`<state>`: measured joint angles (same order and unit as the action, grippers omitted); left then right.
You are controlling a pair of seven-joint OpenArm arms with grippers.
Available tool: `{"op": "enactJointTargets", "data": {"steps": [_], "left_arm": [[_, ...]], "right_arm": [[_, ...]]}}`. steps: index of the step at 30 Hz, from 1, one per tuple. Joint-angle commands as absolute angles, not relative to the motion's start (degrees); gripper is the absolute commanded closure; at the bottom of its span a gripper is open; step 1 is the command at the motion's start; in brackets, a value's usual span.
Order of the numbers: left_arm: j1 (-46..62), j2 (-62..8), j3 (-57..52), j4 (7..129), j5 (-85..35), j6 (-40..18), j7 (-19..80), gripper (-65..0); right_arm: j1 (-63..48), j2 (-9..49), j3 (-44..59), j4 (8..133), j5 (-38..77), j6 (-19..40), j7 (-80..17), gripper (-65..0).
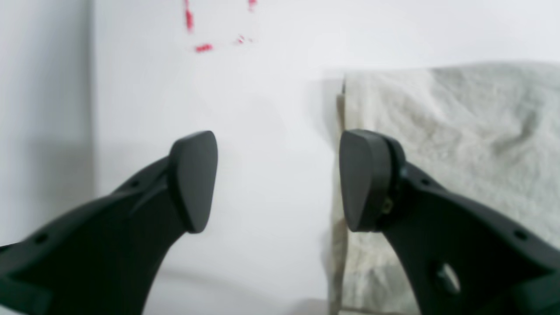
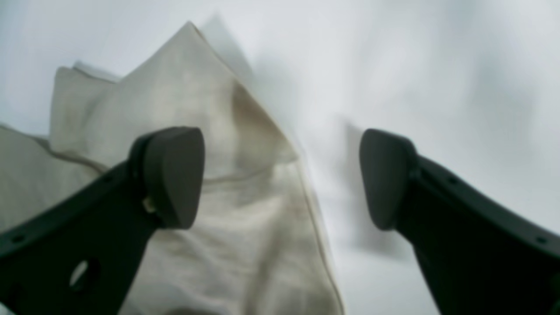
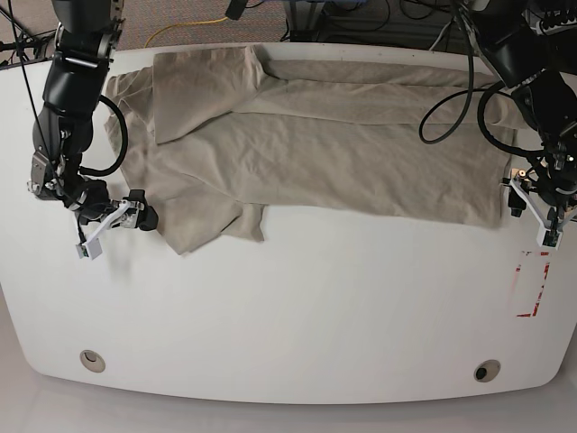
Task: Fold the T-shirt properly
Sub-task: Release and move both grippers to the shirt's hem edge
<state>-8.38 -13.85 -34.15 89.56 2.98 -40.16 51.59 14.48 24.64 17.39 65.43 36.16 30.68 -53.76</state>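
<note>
In the base view, the near part of the white tabletop (image 3: 297, 325) is bare except for two small round fittings (image 3: 91, 360) close to its front edge and red marks (image 3: 532, 284) at lower right. Further in, the right hand (image 3: 110, 225) sits at the left of the frame, its fingers apart and holding nothing, just beside the T-shirt's (image 3: 334, 153) lowest cloth corner. In the right wrist view that pointed corner (image 2: 197, 131) lies in clear view beyond the finger pads and other cloth lies behind one pad (image 2: 173, 175), while the other finger is over bare white surface. At the right of the base view the left hand (image 3: 534, 212) also stands spread and empty, at the straight side edge of the cloth; the left wrist view shows this edge (image 1: 343, 175) running just behind one pad (image 1: 363, 179).

The T-shirt lies across the far half of the tabletop, its long axis running left to right in the frame. A flap (image 3: 203, 90) is folded over at upper left. Beyond the far edge are cables (image 3: 361, 13) on the floor.
</note>
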Motion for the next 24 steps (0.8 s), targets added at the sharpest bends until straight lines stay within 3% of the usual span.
{"op": "enactJointTargets", "data": {"steps": [1, 16, 22, 24], "left_arm": [[-10.51, -14.81, -34.33, 87.69, 2.59, -40.0, 49.01, -40.8], [-10.95, -14.64, -34.42, 75.12, 1.45, -40.0, 31.52, -40.8], [-10.95, -14.9, -34.33, 69.23, -6.11, -36.79, 27.56, -40.8], [-10.95, -14.99, -34.15, 68.18, -6.99, -35.65, 27.56, -41.0]], "right_arm": [[17.54, 26.59, 14.73, 61.58, 37.23, 31.16, -48.57, -53.0], [17.54, 23.87, 9.89, 58.95, 37.14, 31.16, -46.02, -52.5], [17.45, 22.29, 9.8, 59.03, 37.23, 31.16, -46.29, -37.7], [17.45, 22.2, 9.8, 59.03, 37.23, 31.16, -46.29, -36.1]]}}
